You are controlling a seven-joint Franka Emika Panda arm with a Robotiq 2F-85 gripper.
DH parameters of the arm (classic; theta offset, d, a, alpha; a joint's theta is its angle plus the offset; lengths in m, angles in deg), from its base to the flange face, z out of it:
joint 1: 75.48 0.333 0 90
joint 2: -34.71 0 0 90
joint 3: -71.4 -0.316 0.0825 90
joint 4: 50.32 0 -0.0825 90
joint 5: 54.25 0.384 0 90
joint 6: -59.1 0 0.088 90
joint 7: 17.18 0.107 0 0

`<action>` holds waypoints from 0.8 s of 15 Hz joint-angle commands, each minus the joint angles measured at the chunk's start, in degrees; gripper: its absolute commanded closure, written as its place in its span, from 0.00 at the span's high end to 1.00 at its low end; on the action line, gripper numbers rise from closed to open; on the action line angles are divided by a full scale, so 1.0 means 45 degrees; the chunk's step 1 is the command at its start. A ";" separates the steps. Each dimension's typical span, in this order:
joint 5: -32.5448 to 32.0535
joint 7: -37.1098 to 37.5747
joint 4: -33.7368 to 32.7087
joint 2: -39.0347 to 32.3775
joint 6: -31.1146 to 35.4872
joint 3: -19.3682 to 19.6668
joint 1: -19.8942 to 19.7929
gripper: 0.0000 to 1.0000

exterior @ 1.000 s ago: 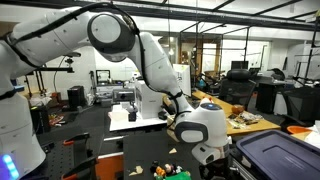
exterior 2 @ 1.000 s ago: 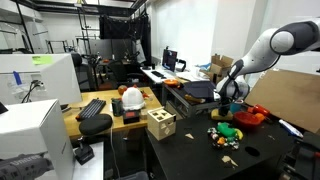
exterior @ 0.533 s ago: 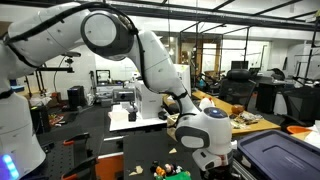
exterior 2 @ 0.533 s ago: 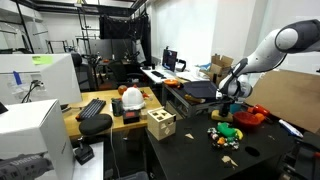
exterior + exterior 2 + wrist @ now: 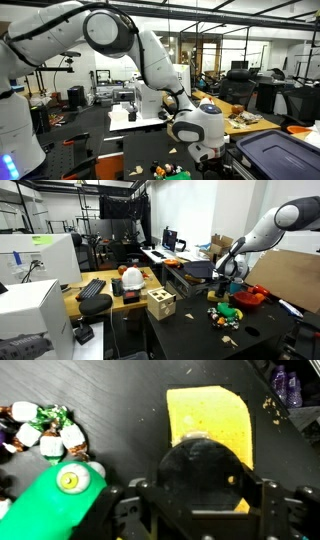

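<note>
In the wrist view my gripper [image 5: 203,495] is shut on a dark round object [image 5: 205,465] that fills the gap between the two fingers. Behind it a yellow flat piece [image 5: 205,410] lies on the black table. A green toy with a round yellow end [image 5: 60,500] lies at the lower left. A cluster of small white and green wrapped sweets [image 5: 40,428] sits above it. In both exterior views the gripper [image 5: 205,153] [image 5: 222,282] hangs low beside a pile of toys [image 5: 226,311] on the black table.
A red bowl [image 5: 251,297] lies just beyond the toy pile. A wooden box with holes [image 5: 160,304] stands at the table's far corner. A blue bin with a dark lid [image 5: 275,155] stands close to the gripper. A keyboard [image 5: 92,288] lies on a side desk.
The wrist shifted only slightly beside the toy pile. The grip on the dark round object looks the same.
</note>
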 commanded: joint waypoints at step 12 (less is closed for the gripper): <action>0.0698 0.0249 0.1629 0.1645 -0.0834 0.0004 0.1289 0.52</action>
